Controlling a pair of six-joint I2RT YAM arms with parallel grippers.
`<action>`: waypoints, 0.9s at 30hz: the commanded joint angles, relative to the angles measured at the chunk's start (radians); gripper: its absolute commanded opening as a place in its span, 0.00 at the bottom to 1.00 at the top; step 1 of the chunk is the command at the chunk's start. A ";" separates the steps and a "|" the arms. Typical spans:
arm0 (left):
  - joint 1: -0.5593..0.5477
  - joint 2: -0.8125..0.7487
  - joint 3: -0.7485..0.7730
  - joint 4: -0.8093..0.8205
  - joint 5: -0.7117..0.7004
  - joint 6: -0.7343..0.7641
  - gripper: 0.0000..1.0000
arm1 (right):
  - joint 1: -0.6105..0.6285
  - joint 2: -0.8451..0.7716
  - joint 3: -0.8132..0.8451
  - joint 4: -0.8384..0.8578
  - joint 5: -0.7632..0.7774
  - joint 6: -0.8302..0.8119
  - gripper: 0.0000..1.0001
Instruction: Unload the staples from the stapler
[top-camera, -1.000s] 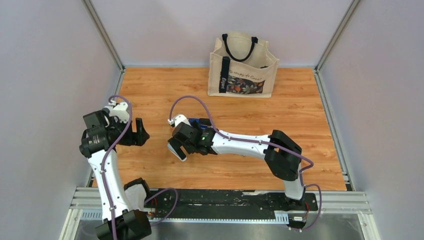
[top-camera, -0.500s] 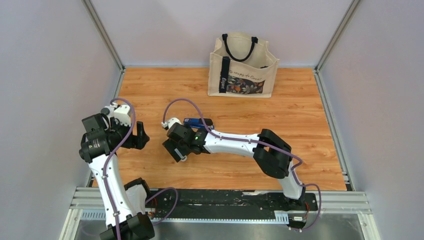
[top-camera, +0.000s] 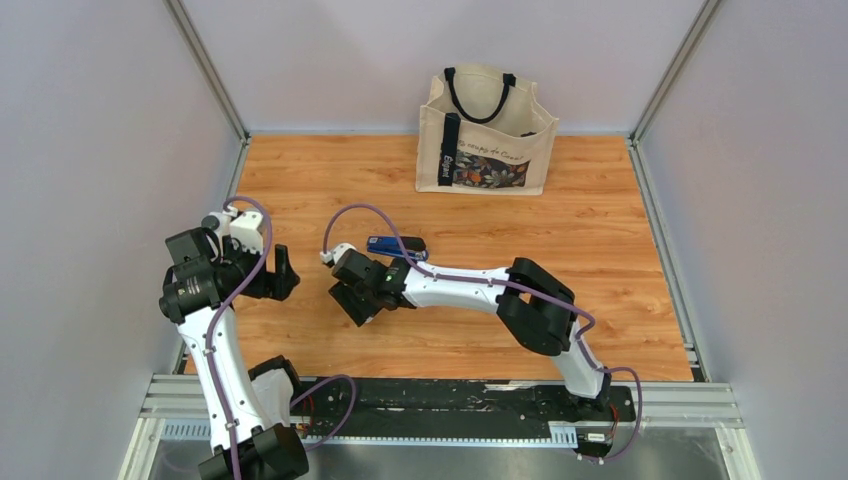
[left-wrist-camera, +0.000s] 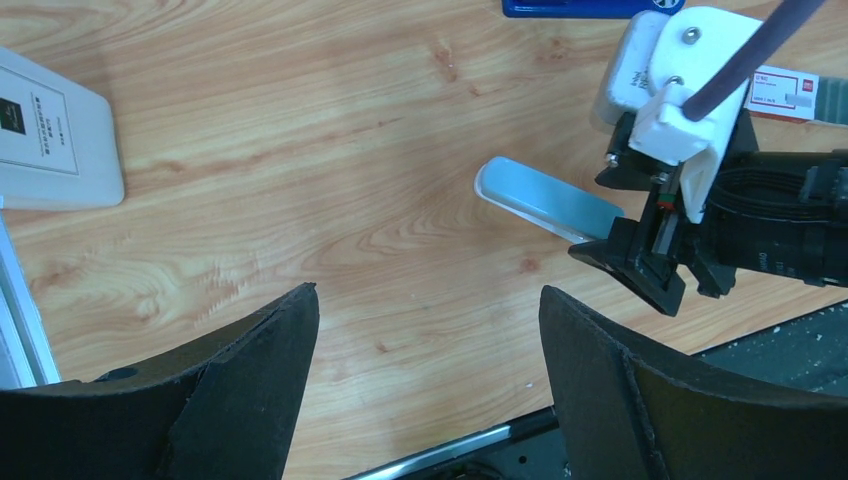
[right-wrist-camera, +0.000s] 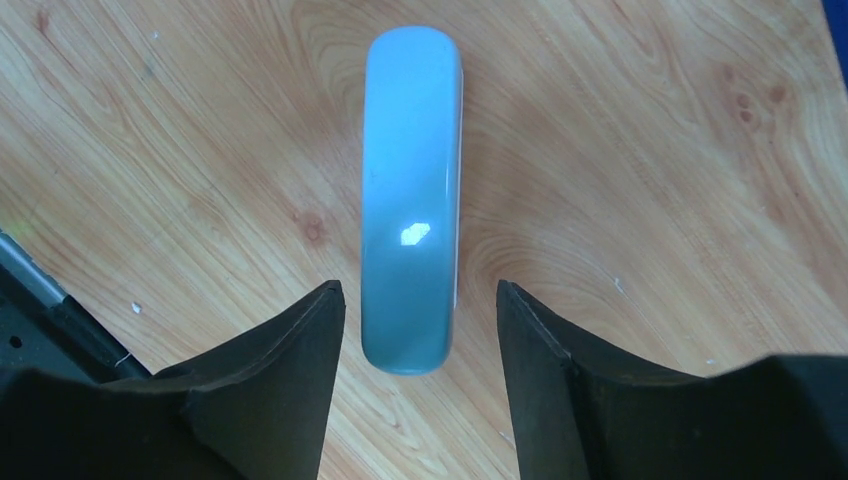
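Note:
The bright-blue stapler (top-camera: 396, 244) lies flat on the wooden table just behind my right wrist, and its edge shows at the top of the left wrist view (left-wrist-camera: 575, 8). No staples show. My right gripper (right-wrist-camera: 420, 290) is open and points down over a pale blue-grey oblong tool (right-wrist-camera: 412, 200). Its jaws straddle the tool's near end without touching it. It is all but hidden in the top view (top-camera: 352, 298). My left gripper (left-wrist-camera: 428, 295) is open and empty to the left, also seen in the top view (top-camera: 283, 270).
A canvas tote bag (top-camera: 487, 135) stands at the back. A small white-and-red box (left-wrist-camera: 785, 95) lies behind the right wrist. A flat white card (left-wrist-camera: 50, 135) lies near the left wall. The black base rail runs along the near edge.
My right arm has swung left and toward the near edge, uncovering the stapler and bringing its gripper down over the pale oblong tool. The left arm has shifted only slightly.

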 joint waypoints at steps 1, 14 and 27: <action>0.009 -0.016 -0.001 0.009 0.009 0.048 0.89 | 0.005 0.030 0.076 0.011 -0.034 -0.006 0.59; 0.007 0.015 -0.004 -0.001 0.042 0.105 0.89 | 0.005 0.015 0.070 0.018 -0.010 -0.005 0.26; -0.255 0.059 -0.014 0.065 -0.024 0.047 0.90 | -0.033 -0.212 -0.144 0.277 0.038 0.145 0.02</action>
